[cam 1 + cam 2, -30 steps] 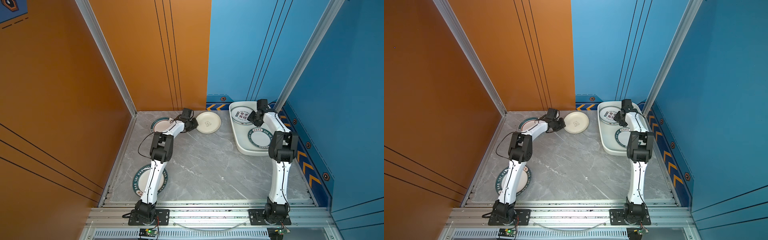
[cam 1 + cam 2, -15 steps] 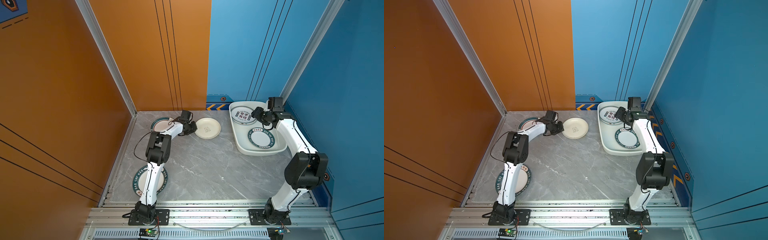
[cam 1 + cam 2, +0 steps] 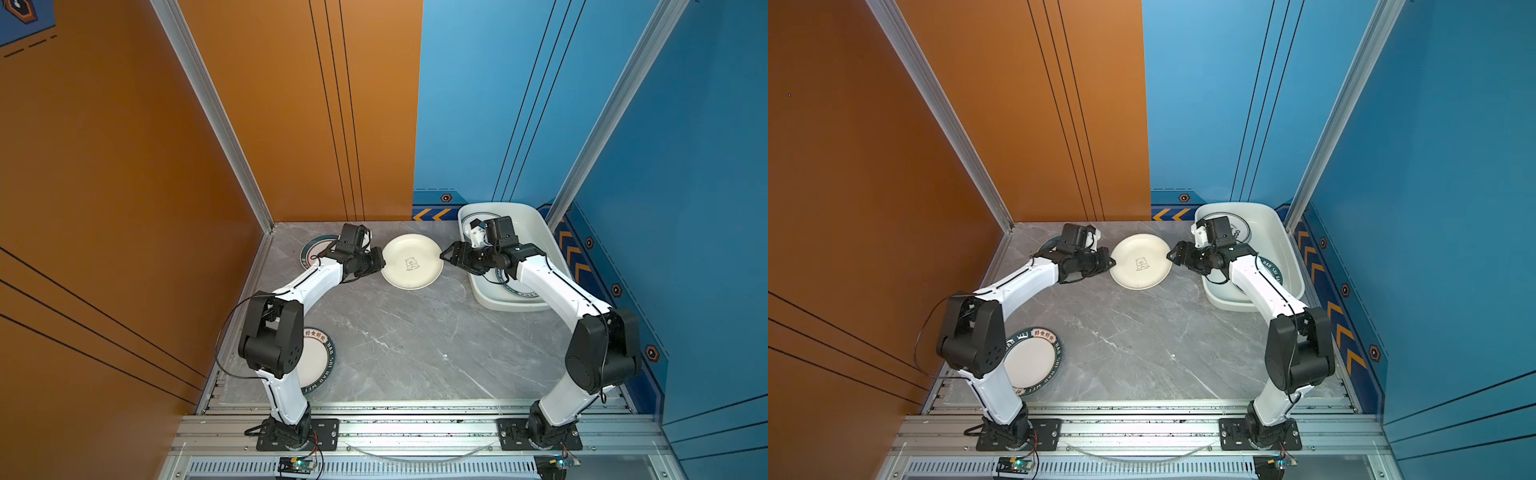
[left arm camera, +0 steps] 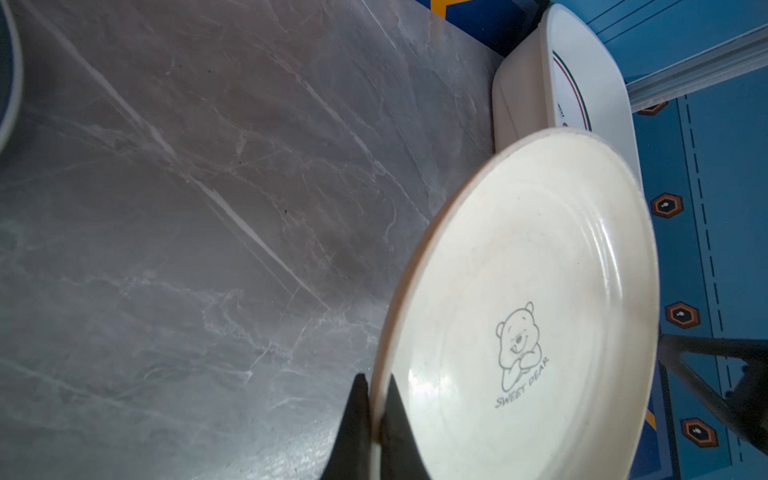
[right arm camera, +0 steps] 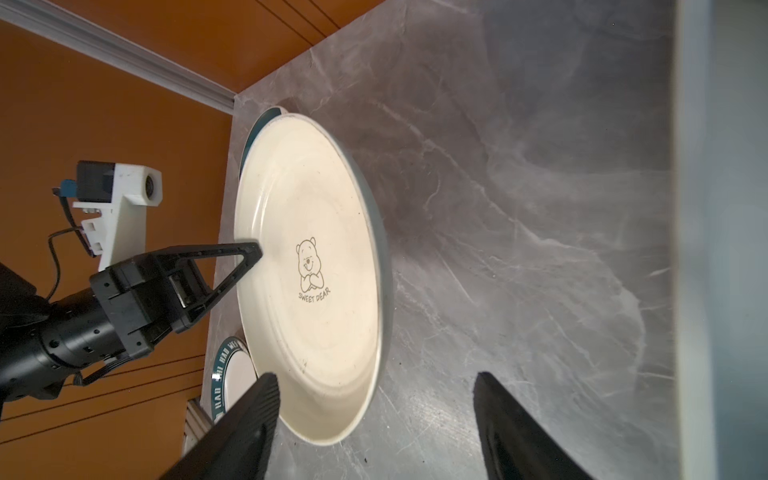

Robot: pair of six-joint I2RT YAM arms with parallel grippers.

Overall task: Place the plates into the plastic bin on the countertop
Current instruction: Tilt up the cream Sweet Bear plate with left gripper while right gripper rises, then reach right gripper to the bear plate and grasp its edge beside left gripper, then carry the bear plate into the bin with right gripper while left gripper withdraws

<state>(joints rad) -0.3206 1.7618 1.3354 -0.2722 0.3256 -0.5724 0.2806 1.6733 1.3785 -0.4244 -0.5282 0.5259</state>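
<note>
A cream plate [image 3: 411, 261] [image 3: 1140, 261] with a bear drawing hangs tilted well above the countertop [image 3: 415, 332], between the two arms. My left gripper [image 3: 381, 262] [image 4: 374, 386] is shut on its left rim. My right gripper [image 3: 444, 254] [image 5: 374, 382] stands open at the opposite rim, which lies between its fingers near one of them; contact does not show. The plastic bin [image 3: 540, 245] [image 3: 1277, 249] stands at the back right and holds a green-rimmed plate [image 3: 515, 289], with another plate [image 3: 1241, 228] behind it, both partly hidden by my right arm.
A green-rimmed plate [image 3: 318, 249] lies at the back left under my left wrist. Another green-rimmed plate [image 3: 320, 361] [image 3: 1034, 361] lies at the front left, half covered by my left arm's elbow. Orange and blue walls close in the sides and back.
My right arm has swung out of the bin leftwards to the cream plate's rim while its jaws opened. My left gripper has closed on the plate and lifted it well off the countertop.
</note>
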